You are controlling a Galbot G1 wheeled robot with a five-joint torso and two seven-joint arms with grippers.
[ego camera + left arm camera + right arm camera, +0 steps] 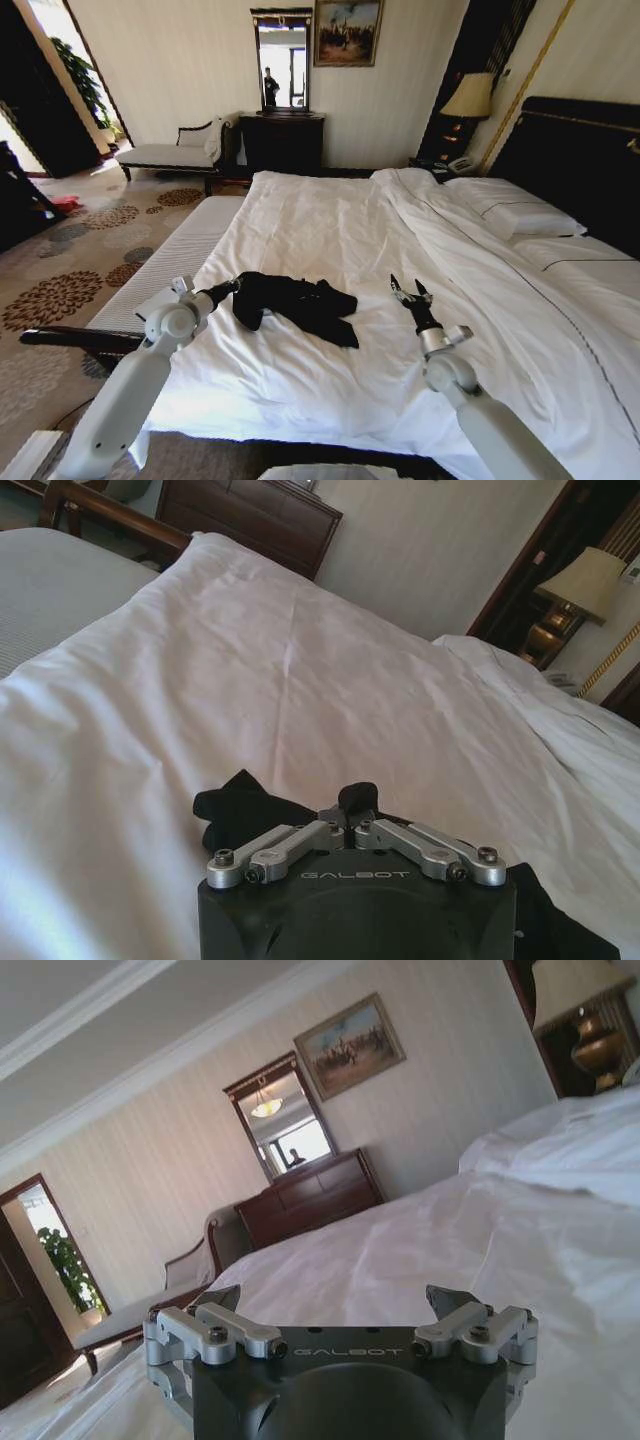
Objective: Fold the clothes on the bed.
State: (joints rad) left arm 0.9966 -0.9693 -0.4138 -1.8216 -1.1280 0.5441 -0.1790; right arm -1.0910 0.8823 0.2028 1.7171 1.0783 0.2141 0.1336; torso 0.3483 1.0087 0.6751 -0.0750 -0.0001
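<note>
The clothes, a black T-shirt (300,305), lie crumpled on the white duvet of the bed (330,215), near its front-left part. My left gripper (236,288) is at the shirt's left edge. In the left wrist view the left gripper (347,826) has its fingers drawn together, pinching a bunch of the black T-shirt (240,810). My right gripper (410,292) hovers just above the duvet, to the right of the shirt and apart from it. The right gripper (335,1305) is open with nothing between its fingers.
A narrow white-cushioned bench (170,262) runs along the bed's left side. Pillows (520,215) and the dark headboard (590,160) are at the right. A dresser with mirror (283,140), a chaise (170,155) and a lamp (470,97) stand by the far wall.
</note>
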